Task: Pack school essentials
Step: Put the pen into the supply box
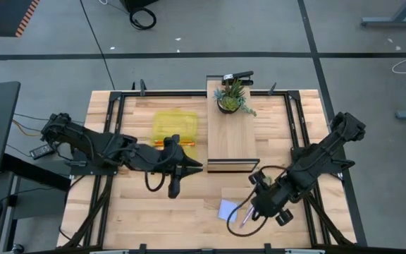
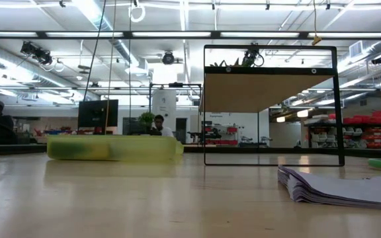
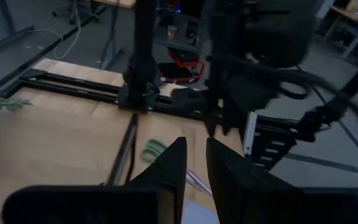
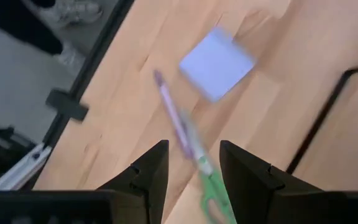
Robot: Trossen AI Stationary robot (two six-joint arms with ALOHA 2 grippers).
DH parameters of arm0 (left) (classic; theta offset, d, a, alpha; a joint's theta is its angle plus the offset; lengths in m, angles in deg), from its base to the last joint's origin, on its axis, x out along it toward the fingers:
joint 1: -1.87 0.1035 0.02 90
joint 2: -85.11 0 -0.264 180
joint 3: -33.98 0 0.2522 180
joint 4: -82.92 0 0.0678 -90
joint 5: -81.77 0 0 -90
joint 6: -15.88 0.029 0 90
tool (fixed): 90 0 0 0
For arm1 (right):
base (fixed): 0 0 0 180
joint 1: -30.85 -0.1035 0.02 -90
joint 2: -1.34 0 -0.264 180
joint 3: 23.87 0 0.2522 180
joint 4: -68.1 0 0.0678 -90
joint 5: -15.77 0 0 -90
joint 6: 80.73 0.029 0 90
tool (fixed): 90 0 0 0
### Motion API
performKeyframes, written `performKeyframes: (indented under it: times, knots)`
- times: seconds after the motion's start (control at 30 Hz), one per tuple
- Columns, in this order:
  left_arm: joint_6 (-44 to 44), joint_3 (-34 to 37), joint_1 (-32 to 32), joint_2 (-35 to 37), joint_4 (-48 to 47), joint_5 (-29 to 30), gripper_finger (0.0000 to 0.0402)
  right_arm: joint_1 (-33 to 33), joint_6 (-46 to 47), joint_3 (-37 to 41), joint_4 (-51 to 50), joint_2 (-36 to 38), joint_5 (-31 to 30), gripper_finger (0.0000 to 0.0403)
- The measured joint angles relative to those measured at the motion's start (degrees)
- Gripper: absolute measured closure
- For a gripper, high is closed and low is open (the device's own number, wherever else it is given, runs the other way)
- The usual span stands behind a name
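Note:
Green-handled scissors (image 4: 209,186) lie flat on the table near its front edge, blades (image 4: 169,109) toward a light blue sticky-note pad (image 4: 217,62) lying flat beside them. My right gripper (image 4: 194,149) hangs over the scissors, pointing steeply down. Its fingers are open and stand apart from the scissors, nothing between them. In the high view it is at the front right (image 1: 258,203), next to the pad (image 1: 228,209). My left gripper (image 1: 197,167) hovers over the table's middle, pointing toward the right arm, open by a narrow gap (image 3: 195,155) and holding nothing. The left wrist view also shows the scissors (image 3: 155,149).
A translucent yellow case (image 1: 175,127) lies at the back left of centre. A potted plant (image 1: 232,99) stands on a black-framed wooden stand (image 1: 231,144) at the back middle. Black rails (image 1: 115,134) run along the table's sides. Bare wood lies at the front left.

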Motion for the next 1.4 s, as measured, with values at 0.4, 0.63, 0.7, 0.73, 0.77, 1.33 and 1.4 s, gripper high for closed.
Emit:
performKeyframes:
  times: [0.4,0.63,0.7,0.73,0.77,1.33,1.4]
  knots:
    - [-1.4,0.0,-2.3,0.0,-5.5,-0.1,0.0336,-7.2,2.0,19.7,14.0,7.5,1.9,0.0253]
    - [-3.2,0.0,-2.2,0.0,-7.5,0.0,0.0334,-8.0,6.6,29.9,28.7,7.5,1.9,0.0253]
    - [-3.6,0.0,-2.3,0.0,-7.6,0.0,0.0332,-8.3,5.6,32.1,32.3,7.5,1.2,0.0253]
    - [-4.0,0.0,-2.3,0.0,-7.6,0.0,0.0330,-8.3,5.1,32.8,32.9,7.5,0.6,0.0253]
    - [-4.7,0.0,-2.3,0.0,-7.7,0.0,0.0329,-8.3,4.8,33.4,33.2,7.5,-0.1,0.0253]
    - [-6.3,0.0,-2.2,0.0,-8.1,-0.6,0.0322,-10.9,2.3,42.8,53.9,7.5,-8.7,0.0253]
    - [-6.4,0.0,-2.2,0.0,-8.1,-0.6,0.0322,-9.9,1.7,44.5,57.0,7.5,-8.7,0.0253]
